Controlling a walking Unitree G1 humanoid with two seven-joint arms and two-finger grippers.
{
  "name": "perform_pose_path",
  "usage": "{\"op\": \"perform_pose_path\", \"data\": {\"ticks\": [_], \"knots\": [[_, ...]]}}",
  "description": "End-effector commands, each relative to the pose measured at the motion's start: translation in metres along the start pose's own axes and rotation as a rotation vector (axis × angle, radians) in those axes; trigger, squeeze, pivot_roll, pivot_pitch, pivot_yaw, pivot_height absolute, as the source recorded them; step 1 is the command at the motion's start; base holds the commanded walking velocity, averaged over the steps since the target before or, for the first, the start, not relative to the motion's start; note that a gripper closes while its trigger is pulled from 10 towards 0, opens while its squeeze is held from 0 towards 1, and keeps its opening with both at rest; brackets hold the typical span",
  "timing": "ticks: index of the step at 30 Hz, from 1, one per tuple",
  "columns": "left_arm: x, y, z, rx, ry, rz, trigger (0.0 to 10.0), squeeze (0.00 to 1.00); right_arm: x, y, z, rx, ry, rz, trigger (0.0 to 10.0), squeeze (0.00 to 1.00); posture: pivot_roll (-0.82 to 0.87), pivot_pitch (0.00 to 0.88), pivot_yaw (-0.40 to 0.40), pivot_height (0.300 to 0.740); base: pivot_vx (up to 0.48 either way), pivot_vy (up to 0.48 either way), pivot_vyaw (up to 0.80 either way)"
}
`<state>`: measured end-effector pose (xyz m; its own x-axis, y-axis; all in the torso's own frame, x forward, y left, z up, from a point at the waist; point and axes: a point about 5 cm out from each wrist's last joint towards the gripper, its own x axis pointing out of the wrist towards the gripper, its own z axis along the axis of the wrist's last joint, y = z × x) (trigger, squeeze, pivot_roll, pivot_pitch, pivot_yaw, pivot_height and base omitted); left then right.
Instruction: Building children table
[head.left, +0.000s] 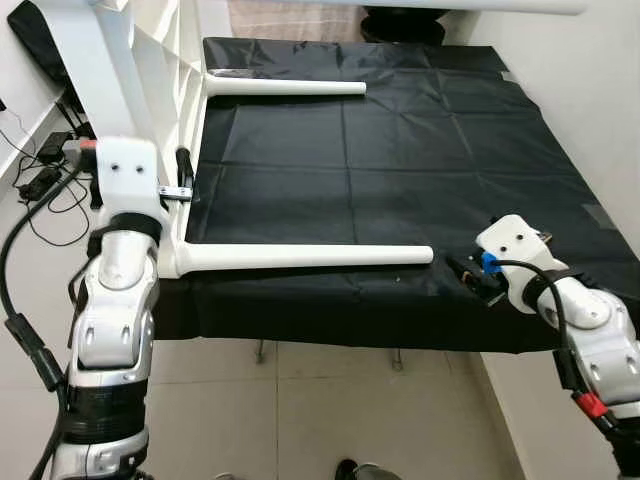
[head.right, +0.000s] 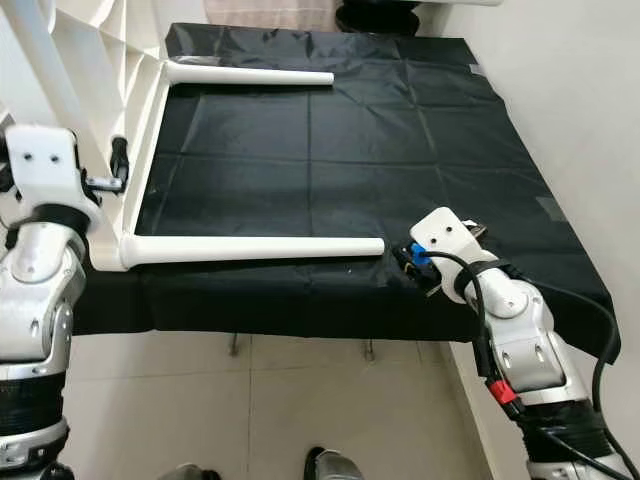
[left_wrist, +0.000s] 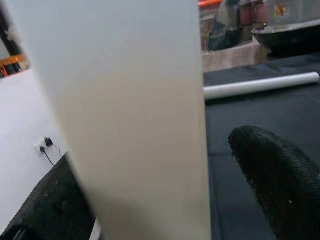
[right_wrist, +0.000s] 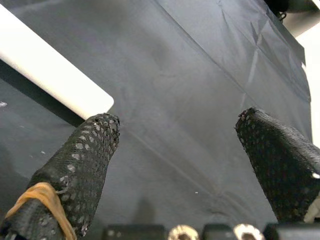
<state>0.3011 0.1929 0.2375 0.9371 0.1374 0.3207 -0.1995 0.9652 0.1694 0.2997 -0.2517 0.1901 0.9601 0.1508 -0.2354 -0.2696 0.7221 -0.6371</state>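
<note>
Children's table (head.left: 190, 150) on its side: left hand (head.left: 183, 172) is open around its edge; right hand (right_wrist: 180, 150), wide, should approach the near leg (head.left: 300, 256) squarely.

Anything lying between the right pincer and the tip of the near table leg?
Nothing: just bare black cloth between the right pincer and the near table leg, as the left eye view shows.

Place: a room in a home (small, plain).
Floor: pale tiles (head.left: 320, 400).
Walls: white wall (head.left: 590, 90) on the right.
Surface: black cloth (head.left: 400, 150) spread flat.
Clutter: cables and plugs (head.left: 40, 170) lying by the left wall.
</note>
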Motion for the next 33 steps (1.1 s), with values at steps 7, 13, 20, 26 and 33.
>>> {"op": "perform_pose_path", "data": {"ticks": [7, 13, 20, 26, 33], "knots": [[-0.028, -0.012, -0.012, -0.006, 0.038, -0.025, 10.0, 0.00, -0.006, -0.046, 0.005, -0.056, -0.016, -0.073, 10.0, 0.00, -0.09, 0.128, -0.058, 0.740, 0.000, 0.000, 0.00], [-0.033, -0.005, -0.010, 0.010, 0.027, 0.009, 10.0, 0.00, -0.016, -0.102, 0.013, -0.071, -0.004, -0.327, 10.0, 0.00, -0.08, 0.123, -0.063, 0.740, 0.000, 0.000, 0.00], [-0.032, -0.001, -0.005, 0.019, 0.005, 0.029, 10.0, 0.00, -0.035, -0.131, 0.052, -0.042, -0.289, -0.439, 10.0, 0.00, -0.08, 0.120, -0.064, 0.740, 0.000, 0.000, 0.00], [-0.029, 0.005, -0.003, 0.026, -0.006, 0.052, 10.0, 0.00, -0.063, -0.141, 0.065, 0.023, -0.479, -0.538, 10.0, 0.00, -0.11, 0.130, -0.047, 0.740, 0.000, 0.000, 0.00], [-0.027, 0.006, -0.003, 0.028, -0.006, 0.054, 10.0, 0.00, -0.074, -0.145, 0.082, 0.027, -0.578, -0.548, 10.0, 0.00, -0.11, 0.132, -0.034, 0.740, 0.000, 0.000, 0.00]]}}
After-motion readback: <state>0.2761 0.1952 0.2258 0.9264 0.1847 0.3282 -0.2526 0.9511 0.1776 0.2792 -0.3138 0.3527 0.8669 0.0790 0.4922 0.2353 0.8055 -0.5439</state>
